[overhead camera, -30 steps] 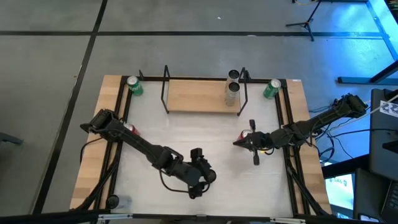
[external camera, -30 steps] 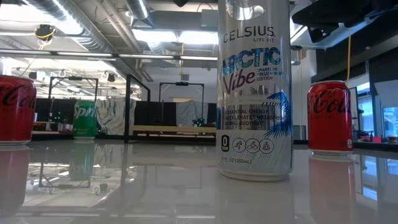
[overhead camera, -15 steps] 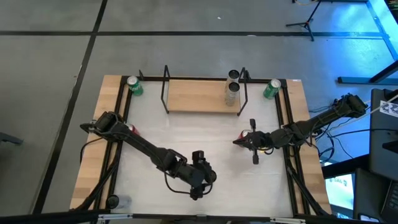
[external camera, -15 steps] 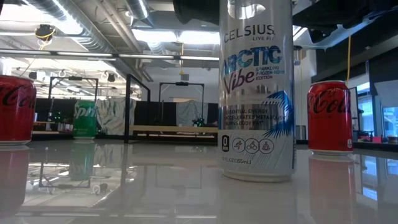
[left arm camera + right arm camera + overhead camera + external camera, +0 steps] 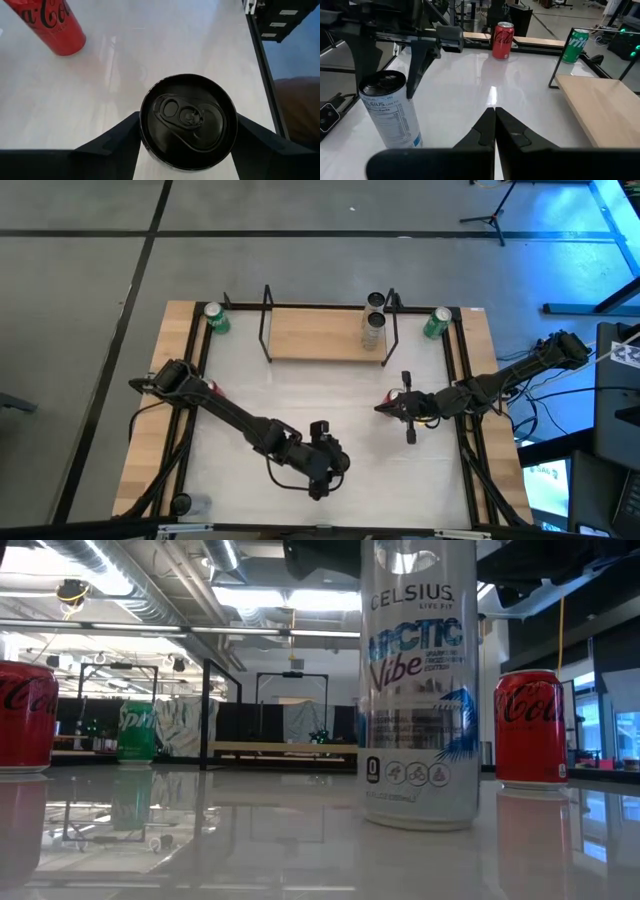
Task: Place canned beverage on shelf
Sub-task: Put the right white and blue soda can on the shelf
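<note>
A tall silver Celsius can (image 5: 418, 690) stands upright on the white table near its front edge; its dark top (image 5: 187, 120) shows in the left wrist view. My left gripper (image 5: 318, 465) is over it, part open around its top part. The shelf (image 5: 325, 335), a light-wood board with black wire ends, lies at the table's far side. A silver can (image 5: 373, 328) stands at the shelf's right end. My right gripper (image 5: 383, 409) is shut and holds nothing, right of centre and above the table. My left gripper pinches the Celsius can between its two fingers (image 5: 117, 137), on opposite sides of the wall just under the rim (image 5: 144, 125). The fingers come slanting down from the table's left. The can stands upright with its base (image 5: 420, 822) on the table.
Red cola cans stand to the left (image 5: 25, 715) and right (image 5: 530, 728). Green cans sit at the far left (image 5: 215, 318) and far right (image 5: 436, 322) corners. Another silver can (image 5: 376, 301) stands on the shelf, behind the first. Black rails run along both table sides.
My left gripper has sunk a little over the Celsius can, and its dark body now shows beside the can's top in the low view. The can has slid slightly toward the table's right edge and has stayed upright.
</note>
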